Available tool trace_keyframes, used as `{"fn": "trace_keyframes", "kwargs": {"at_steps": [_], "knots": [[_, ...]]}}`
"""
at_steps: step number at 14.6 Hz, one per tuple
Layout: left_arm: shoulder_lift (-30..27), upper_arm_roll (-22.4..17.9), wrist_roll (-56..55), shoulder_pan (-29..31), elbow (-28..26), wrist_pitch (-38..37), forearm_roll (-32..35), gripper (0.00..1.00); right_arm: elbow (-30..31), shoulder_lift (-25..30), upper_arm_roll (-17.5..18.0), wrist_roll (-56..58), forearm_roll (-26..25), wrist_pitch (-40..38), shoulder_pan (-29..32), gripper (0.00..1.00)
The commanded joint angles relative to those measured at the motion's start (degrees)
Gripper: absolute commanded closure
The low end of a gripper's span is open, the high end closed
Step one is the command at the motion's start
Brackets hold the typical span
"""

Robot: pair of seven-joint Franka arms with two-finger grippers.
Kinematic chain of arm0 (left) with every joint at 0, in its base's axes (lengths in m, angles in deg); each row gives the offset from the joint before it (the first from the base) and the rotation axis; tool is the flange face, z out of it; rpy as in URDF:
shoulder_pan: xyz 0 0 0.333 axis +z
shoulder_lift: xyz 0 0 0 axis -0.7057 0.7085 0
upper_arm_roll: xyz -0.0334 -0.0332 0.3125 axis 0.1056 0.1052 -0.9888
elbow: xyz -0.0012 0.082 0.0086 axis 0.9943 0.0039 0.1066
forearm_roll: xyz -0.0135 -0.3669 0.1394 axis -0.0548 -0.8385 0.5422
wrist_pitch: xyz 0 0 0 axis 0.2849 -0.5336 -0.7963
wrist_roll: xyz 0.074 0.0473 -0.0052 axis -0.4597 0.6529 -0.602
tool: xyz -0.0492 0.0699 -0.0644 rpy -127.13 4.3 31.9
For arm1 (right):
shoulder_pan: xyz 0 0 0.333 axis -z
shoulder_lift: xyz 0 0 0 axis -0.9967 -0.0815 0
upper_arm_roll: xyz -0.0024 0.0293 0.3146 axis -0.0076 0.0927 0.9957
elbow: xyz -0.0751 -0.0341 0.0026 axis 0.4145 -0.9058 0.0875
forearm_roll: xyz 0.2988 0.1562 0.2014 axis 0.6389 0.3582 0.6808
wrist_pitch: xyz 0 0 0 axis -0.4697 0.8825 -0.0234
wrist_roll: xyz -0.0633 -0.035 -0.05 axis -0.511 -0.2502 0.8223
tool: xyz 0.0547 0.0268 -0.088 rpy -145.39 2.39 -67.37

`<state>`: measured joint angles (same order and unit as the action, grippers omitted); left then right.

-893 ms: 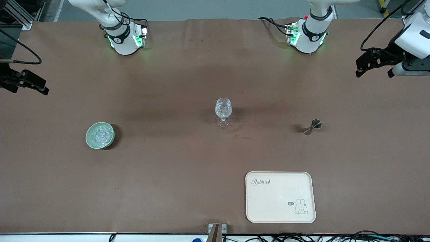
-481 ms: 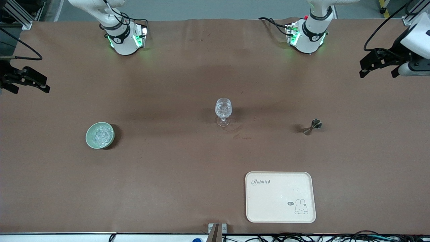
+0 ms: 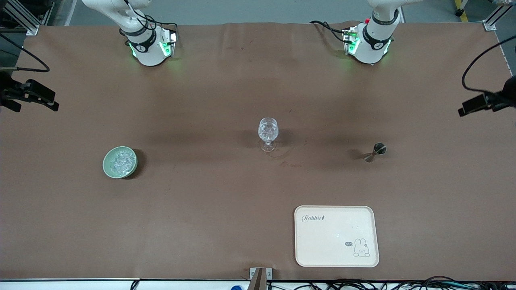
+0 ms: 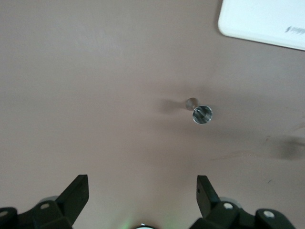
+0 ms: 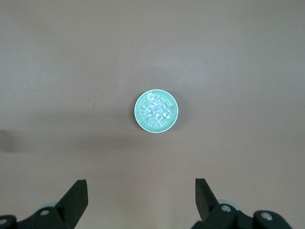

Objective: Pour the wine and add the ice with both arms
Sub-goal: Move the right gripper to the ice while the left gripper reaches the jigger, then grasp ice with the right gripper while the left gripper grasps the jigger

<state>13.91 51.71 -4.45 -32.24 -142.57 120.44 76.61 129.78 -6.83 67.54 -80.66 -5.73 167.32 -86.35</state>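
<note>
A clear stemmed glass (image 3: 268, 133) with whitish ice chunks in its bowl stands mid-table. A green bowl (image 3: 119, 162) of ice (image 3: 122, 161) sits toward the right arm's end; it also shows in the right wrist view (image 5: 156, 111). A small steel jigger (image 3: 375, 151) stands toward the left arm's end, and shows in the left wrist view (image 4: 201, 112). My left gripper (image 3: 475, 105) is up at the left arm's end of the table, open and empty (image 4: 142, 191). My right gripper (image 3: 34, 96) is up at the right arm's end, open and empty (image 5: 141, 193).
A cream tray (image 3: 336, 235) with a rabbit drawing lies near the table's front edge, nearer the front camera than the jigger; its corner shows in the left wrist view (image 4: 262, 21). A faint wet ring marks the cloth beside the glass.
My left gripper has pulled back toward the table's end and now shows less in the front view. My right gripper has barely shifted. Glass, bowl and jigger have not moved.
</note>
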Motion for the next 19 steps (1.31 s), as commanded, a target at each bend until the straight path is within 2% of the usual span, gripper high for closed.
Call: {"fn": "trace_keyframes", "kwargs": {"at_steps": [1,3,6,11,16,19], "knots": [[8.8,0.4,-6.2,3.8,3.4,-0.9,-5.6,0.00,2.7,1.2,-0.1,0.9,0.9,0.9,2.2,0.00],[13.3,0.3,-10.7,6.0,3.4,-0.6,-12.1,0.00,5.5,1.1,-0.1,1.0,1.1,3.3,2.2,0.00],[18.9,0.3,-16.8,8.6,3.5,0.7,-17.6,0.00,13.2,1.1,-0.2,1.1,1.1,10.5,2.5,0.01],[27.6,0.4,-29.5,9.4,3.6,4.2,-20.8,0.04,26.7,-1.0,-0.2,1.1,1.1,29.1,2.4,0.02],[35.6,0.3,-32.5,9.7,3.5,4.2,-32.4,0.04,27.3,-9.7,-0.2,1.1,1.0,34.7,2.3,0.06],[38.3,0.3,-33.6,9.5,3.5,4.2,-36.9,0.05,27.9,-13.5,-0.1,1.1,1.0,38.4,2.3,0.10]]}}
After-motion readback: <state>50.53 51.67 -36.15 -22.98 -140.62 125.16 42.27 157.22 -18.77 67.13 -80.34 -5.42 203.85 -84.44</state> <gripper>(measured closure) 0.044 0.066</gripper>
